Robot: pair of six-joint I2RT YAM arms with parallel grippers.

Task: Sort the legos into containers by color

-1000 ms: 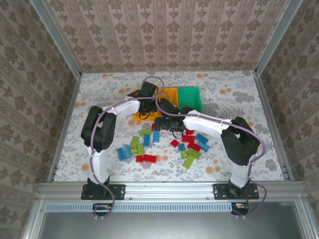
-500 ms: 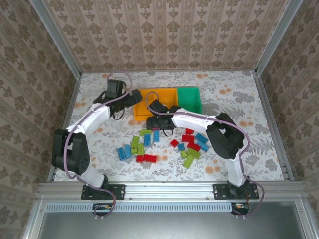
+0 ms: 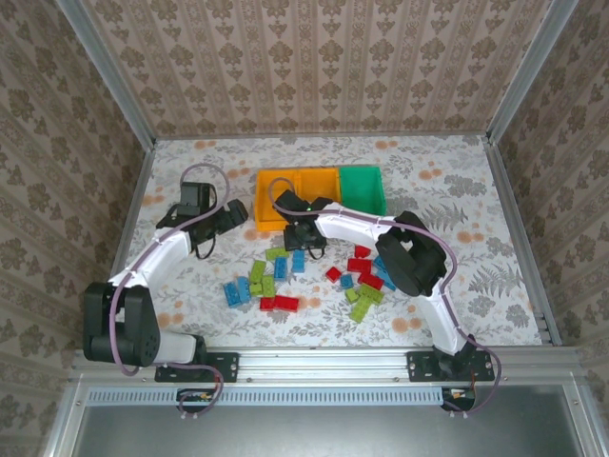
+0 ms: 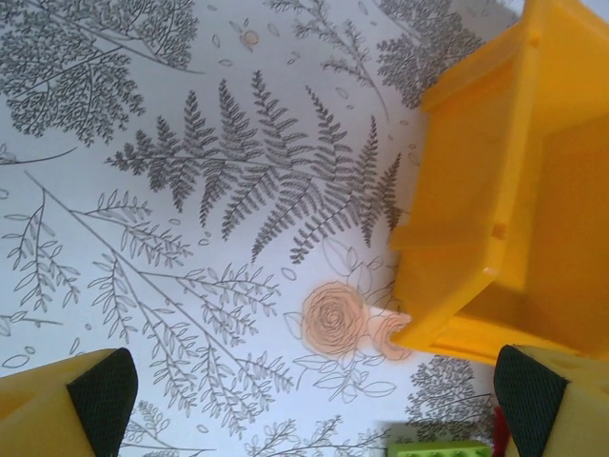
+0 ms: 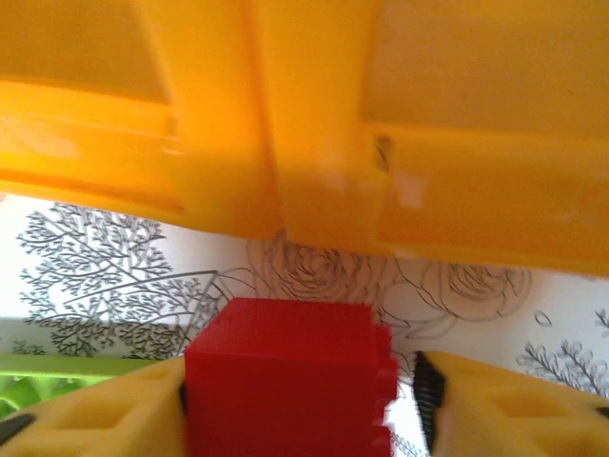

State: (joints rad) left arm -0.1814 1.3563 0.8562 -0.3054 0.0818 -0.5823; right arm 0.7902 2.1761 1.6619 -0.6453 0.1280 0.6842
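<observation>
Three containers stand in a row at the back: two orange-yellow bins and a green bin. Red, blue and lime legos lie scattered in front of them. My right gripper is low, just before the yellow bins, with a red brick between its jaws. The left pad touches the brick; a thin gap shows at the right pad. My left gripper hangs wide open over bare cloth, left of a yellow bin.
Flowered cloth covers the table, with metal rails along its edges. A lime brick lies just left of the right gripper. Further legos lie around. Left of the bins the cloth is free.
The left arm swung left, away from the bins, its gripper still wide open. The right gripper moved left along the yellow bins' front and its jaws narrowed round a red brick.
</observation>
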